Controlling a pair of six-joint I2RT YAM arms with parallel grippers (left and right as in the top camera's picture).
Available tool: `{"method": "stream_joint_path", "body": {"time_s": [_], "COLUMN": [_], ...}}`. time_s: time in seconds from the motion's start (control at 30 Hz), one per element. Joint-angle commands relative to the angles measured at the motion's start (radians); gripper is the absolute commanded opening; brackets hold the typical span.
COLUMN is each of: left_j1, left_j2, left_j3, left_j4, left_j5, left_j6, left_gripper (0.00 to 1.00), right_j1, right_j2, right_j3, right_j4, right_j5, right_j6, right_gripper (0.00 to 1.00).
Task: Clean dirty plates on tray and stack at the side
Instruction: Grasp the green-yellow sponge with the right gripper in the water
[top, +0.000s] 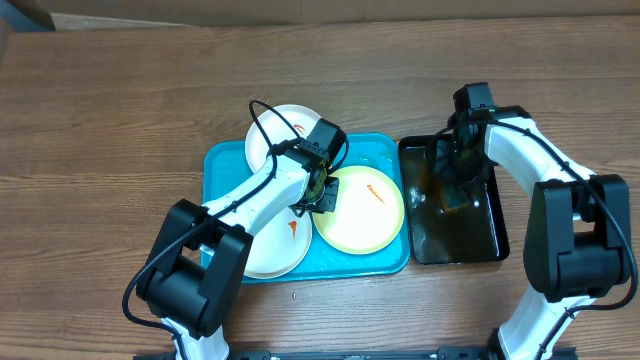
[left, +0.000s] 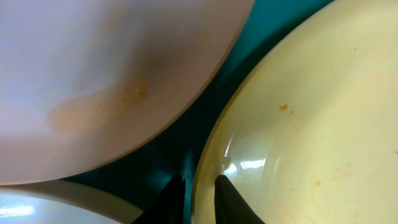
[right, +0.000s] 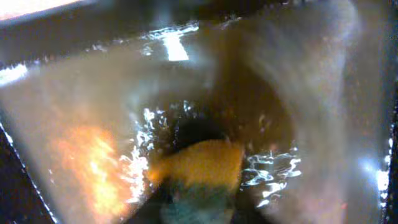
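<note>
Wooden table (top: 100, 120); left fingers (left: 235, 202) slightly open around yellow-green plate (top: 358, 212) rim, right fingers (top: 458, 178) unreadable in murky blur.

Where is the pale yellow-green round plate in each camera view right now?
Overhead: the pale yellow-green round plate lies on the right of the turquoise-blue rectangular plastic tray.
Left wrist: it fills the right half, rim inside the left gripper.
Right wrist: not in it.
Shared landmark: the tray, a teal strip beside the plate in the left wrist view.

plates (top: 360, 215): 3 | turquoise tray (top: 222, 160): 1 | black tray (top: 480, 245): 1
</note>
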Motion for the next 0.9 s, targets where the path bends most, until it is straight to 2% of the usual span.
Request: {"method": "stream_joint_path", "body": {"time_s": [0.0,0.13,0.3,0.8,0.87], "left_j1": [0.0,0.0,0.0,0.0,0.0], "left_j2": [0.009,0.009,0.009,0.009,0.009], "left_j3": [-0.006,-0.006,-0.006,-0.006,-0.006], "left_j4": [0.0,0.0,0.001,0.0,0.0], "left_j5": [0.005,0.005,0.005,0.005,0.005], "left_j6": [0.018,0.018,0.018,0.018,0.018], "left_gripper": [0.19,0.2,0.2,0.24,0.23], "right_j1": [0.005,0.005,0.005,0.01,0.01], "right_j2": [-0.003,-0.003,-0.003,-0.001,-0.001], "right_j3": [0.037,0.091,0.097,0.018,0.018], "right_j4": [-0.036,-0.138,-0.211,-0.164,-0.165], "right_j5": [0.002,0.003,0.003,-0.009,-0.009], "right_j6": [-0.002,-0.002,-0.002,-0.002,-0.002], "right_gripper": [0.56,0.57,0.53,0.52,0.48]}}
